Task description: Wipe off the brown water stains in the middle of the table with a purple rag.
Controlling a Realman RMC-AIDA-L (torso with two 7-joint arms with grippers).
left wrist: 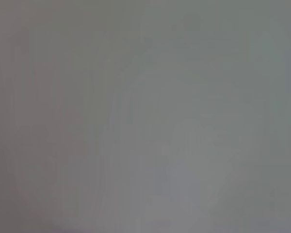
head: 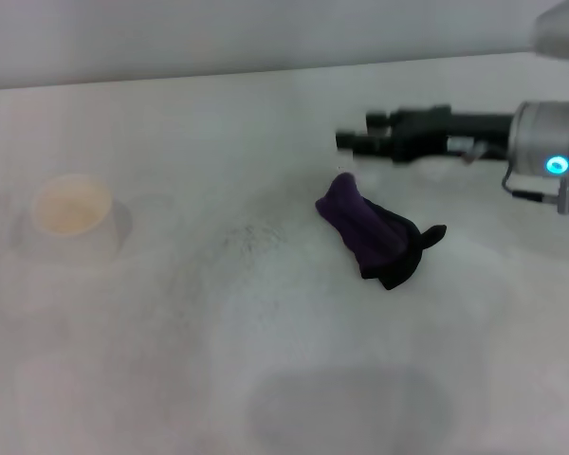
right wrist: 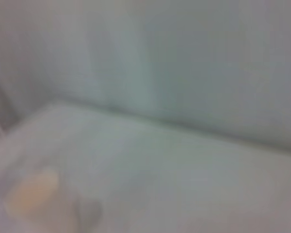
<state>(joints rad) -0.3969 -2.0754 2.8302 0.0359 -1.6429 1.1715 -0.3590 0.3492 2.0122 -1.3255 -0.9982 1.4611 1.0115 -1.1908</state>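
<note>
The purple rag (head: 368, 230) lies bunched on the white table (head: 266, 379) right of the middle, its black tail pointing right. My right gripper (head: 353, 133) hovers just behind the rag and apart from it, with its fingers pointing left, open and empty. No brown water stains show anywhere on the table; only a faint grey speckled smudge (head: 251, 237) lies left of the rag. My left gripper is out of view, and the left wrist view shows only a blank grey surface.
A white paper cup (head: 71, 210) stands at the left of the table; it also shows in the right wrist view (right wrist: 31, 194). The table's far edge (head: 171, 81) meets a pale wall.
</note>
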